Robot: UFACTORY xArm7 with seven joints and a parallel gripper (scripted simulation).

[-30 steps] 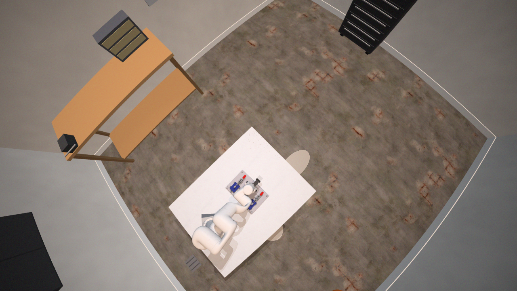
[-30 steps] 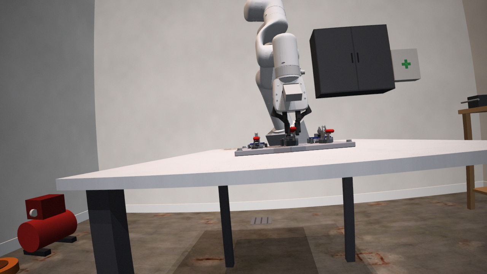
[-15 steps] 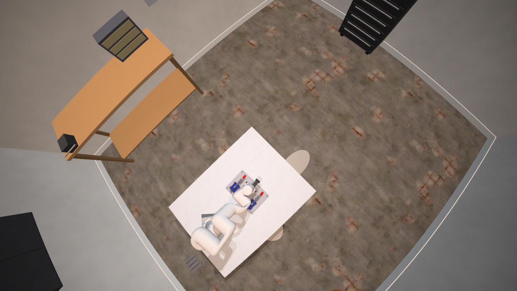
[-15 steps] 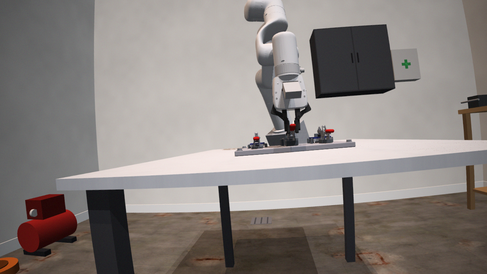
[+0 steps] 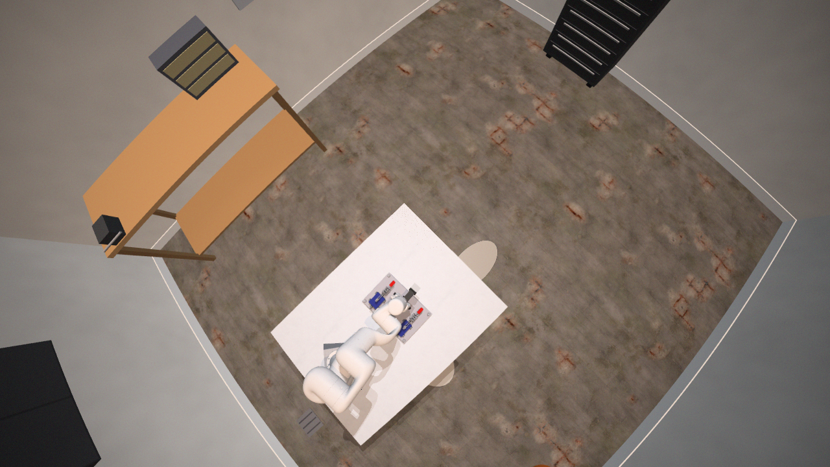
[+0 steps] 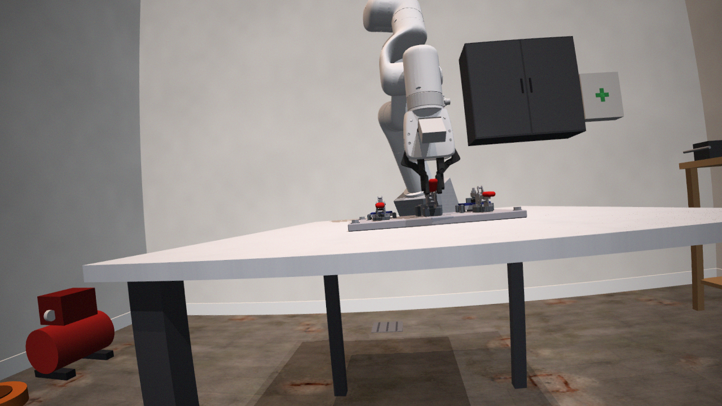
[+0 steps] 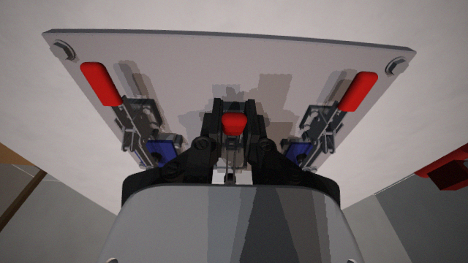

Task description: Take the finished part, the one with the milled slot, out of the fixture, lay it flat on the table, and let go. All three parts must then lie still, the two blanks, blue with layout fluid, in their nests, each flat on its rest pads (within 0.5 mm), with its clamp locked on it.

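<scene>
A grey fixture plate [image 7: 219, 55] [image 6: 404, 222] [image 5: 426, 316] lies on the white table [image 5: 406, 244] [image 6: 353, 245] and carries three toggle clamps. My gripper [image 7: 233, 112] [image 6: 433, 188] stands over the middle nest, shut on the middle clamp's red handle [image 7: 234, 124] [image 6: 433, 183], which points steeply upward. The left clamp's red handle [image 7: 100, 83] [image 6: 380, 204] and the right clamp's red handle [image 7: 357, 91] [image 6: 488, 193] lie low over the plate. A blue blank [image 7: 161, 150] [image 5: 377, 299] sits under the left clamp and another blue blank [image 7: 297, 151] [image 5: 404, 332] under the right. The slotted part is hidden behind my fingers.
A dark wall cabinet [image 6: 522, 88] hangs behind the arm. A wooden bench [image 5: 174, 144] stands off to one side and a red compressor [image 6: 67, 333] sits on the floor beside the table.
</scene>
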